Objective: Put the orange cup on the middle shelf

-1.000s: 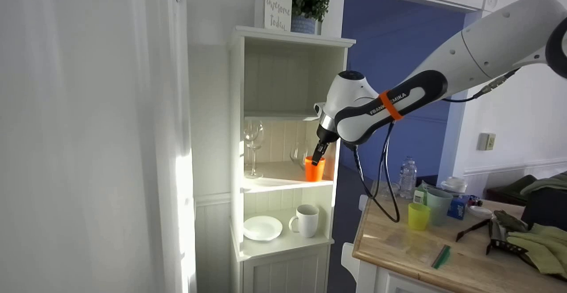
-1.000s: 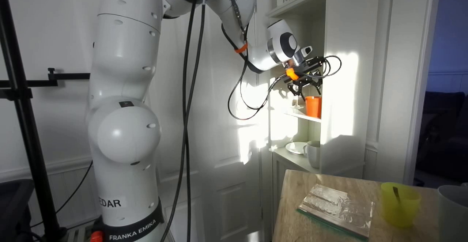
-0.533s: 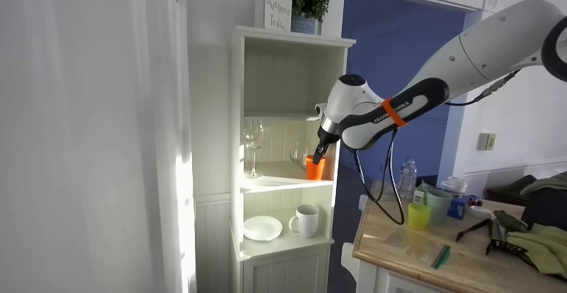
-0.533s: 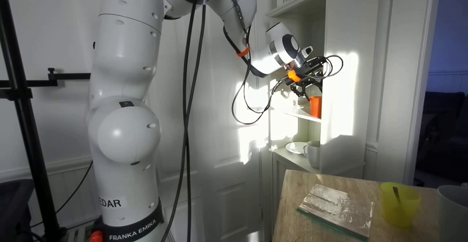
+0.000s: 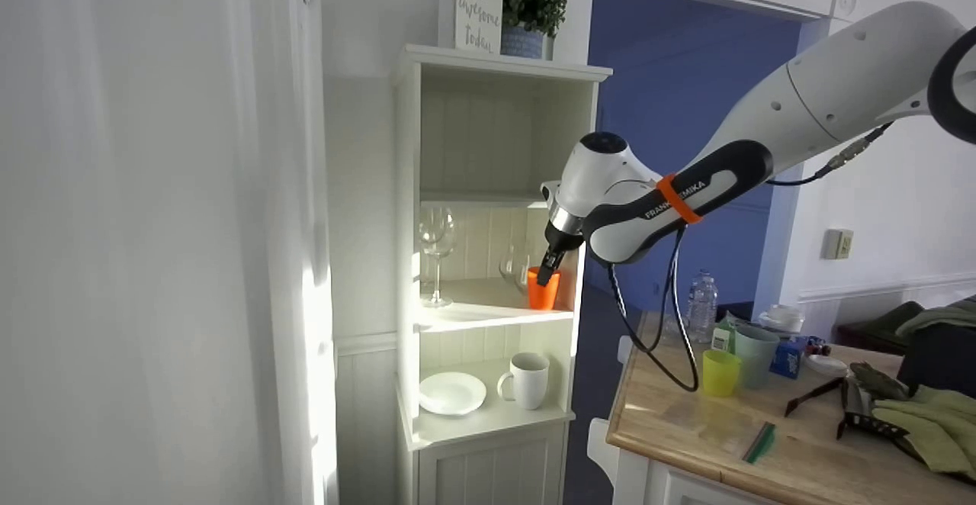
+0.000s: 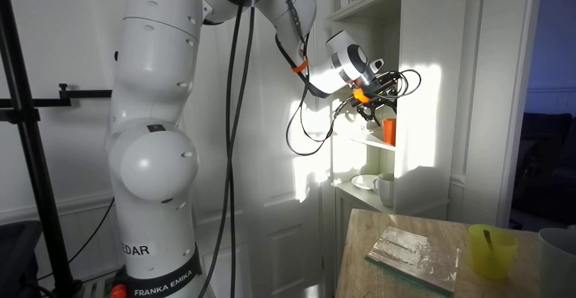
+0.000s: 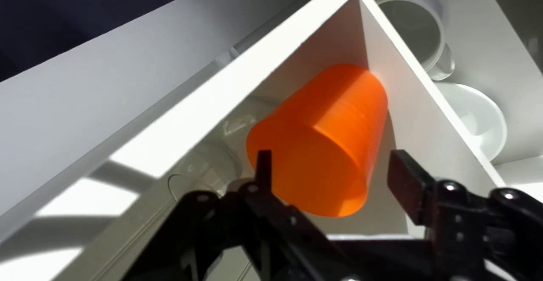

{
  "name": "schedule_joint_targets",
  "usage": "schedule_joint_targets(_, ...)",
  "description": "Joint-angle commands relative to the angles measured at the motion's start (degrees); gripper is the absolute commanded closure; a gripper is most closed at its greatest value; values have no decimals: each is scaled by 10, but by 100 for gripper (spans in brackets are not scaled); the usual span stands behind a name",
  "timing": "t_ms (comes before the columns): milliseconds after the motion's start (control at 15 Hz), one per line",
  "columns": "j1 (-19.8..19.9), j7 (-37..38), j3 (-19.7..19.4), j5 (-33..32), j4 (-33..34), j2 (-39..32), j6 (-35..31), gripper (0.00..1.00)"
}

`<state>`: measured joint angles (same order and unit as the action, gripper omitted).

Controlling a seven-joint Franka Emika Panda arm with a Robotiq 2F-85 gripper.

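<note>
The orange cup (image 5: 544, 291) stands upright on the middle shelf (image 5: 473, 295), near the cabinet's side wall. It also shows in an exterior view (image 6: 389, 131), partly hidden by the cabinet's side panel. My gripper (image 5: 544, 278) reaches down to the cup's rim from above and in front. In the wrist view the gripper (image 7: 331, 164) is open, its fingers wide apart. One finger (image 7: 264, 168) overlaps the cup's mouth; the other finger (image 7: 403, 183) is apart from the cup over the shelf. The orange cup (image 7: 339, 115) is tilted in that picture, its base against the shelf (image 7: 424, 124).
Clear wine glasses stand on the same shelf, one at the far end (image 5: 437, 249) and one beside the cup (image 5: 512, 267). A white mug (image 5: 529, 380) and white plate (image 5: 452, 394) are on the lower shelf. The upper board (image 5: 480, 200) lies above the gripper.
The arm has lowered slightly. The orange cup has shifted a little deeper into the shelf and toward the side wall, showing less past the panel; my gripper has stayed at its rim.
</note>
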<state>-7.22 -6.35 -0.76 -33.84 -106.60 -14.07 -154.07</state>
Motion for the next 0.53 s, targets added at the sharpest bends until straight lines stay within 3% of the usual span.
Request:
schedule_joint_targets(0,-9,20,-2,-30,-45,36,-13,35)
schedule_joint_targets(133,-18,38,-9,-54,-72,56,-18,39)
schedule_joint_targets(467,-21,107,-11,-132,-166,138,-49,38)
